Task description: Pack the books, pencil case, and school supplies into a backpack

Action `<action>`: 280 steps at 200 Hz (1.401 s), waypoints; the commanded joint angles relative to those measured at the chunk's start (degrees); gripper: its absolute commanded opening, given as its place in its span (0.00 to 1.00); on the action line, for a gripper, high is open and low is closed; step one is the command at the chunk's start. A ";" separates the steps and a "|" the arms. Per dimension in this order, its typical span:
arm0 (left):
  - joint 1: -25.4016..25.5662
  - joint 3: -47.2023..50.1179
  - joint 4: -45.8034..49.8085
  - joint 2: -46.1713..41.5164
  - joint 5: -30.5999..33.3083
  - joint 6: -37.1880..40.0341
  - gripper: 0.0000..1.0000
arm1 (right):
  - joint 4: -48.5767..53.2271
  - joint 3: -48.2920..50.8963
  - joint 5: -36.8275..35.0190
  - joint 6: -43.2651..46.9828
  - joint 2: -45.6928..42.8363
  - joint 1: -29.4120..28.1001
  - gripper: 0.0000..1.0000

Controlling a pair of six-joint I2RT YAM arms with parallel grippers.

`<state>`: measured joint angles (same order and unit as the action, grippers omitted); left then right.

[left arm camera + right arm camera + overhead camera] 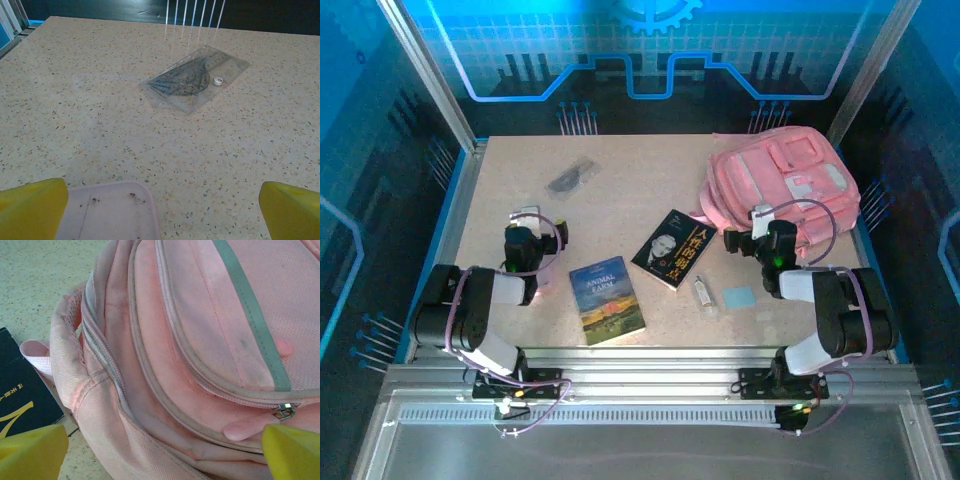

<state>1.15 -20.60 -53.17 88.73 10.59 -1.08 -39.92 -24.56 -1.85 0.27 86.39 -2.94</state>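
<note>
**Mia:** Why is the right claw [162, 450] hanging wide open by the backpack [200, 340]?

**Ben:** The backpack is lying at 2 o'clock on the table [620, 160], and its zipper [284, 411] is looking shut. I think the claw is getting ready to open it.

**Mia:** And the left claw [162, 207]?

**Ben:** It is open too and holding nothing. It is hovering over the pencil case [107, 212] at 8 o'clock, maybe to grab it.

**Mia:** And the rest?

**Ben:** The blue book [607, 298], black book [674, 248], tube [703, 292] and pad [739, 296] are waiting near 6 o'clock. The ruler bag [185, 80] is sitting at 11 o'clock.
</note>
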 commanded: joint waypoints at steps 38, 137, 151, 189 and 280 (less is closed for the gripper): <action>0.21 -1.06 -0.36 0.22 -1.50 1.08 0.99 | -1.74 -0.91 0.48 0.32 -0.30 0.02 1.00; -0.13 -0.99 -0.43 -0.06 0.18 0.49 0.99 | -1.73 -0.94 1.45 0.00 -0.34 0.56 1.00; 0.59 -1.38 2.85 -3.47 5.10 -0.42 0.99 | -0.40 -1.45 0.55 -0.26 -0.99 0.43 1.00; 3.96 -6.08 18.48 -15.87 14.81 -2.30 0.99 | 22.55 -10.31 -7.88 -7.54 -8.50 0.34 1.00; 14.19 -23.20 46.67 -14.50 15.87 -32.50 0.99 | 60.76 -27.02 -1.48 -34.04 -12.32 10.75 1.00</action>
<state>12.36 -41.04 -11.03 71.99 31.20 -24.51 10.46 -48.66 -7.11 -26.94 73.36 1.58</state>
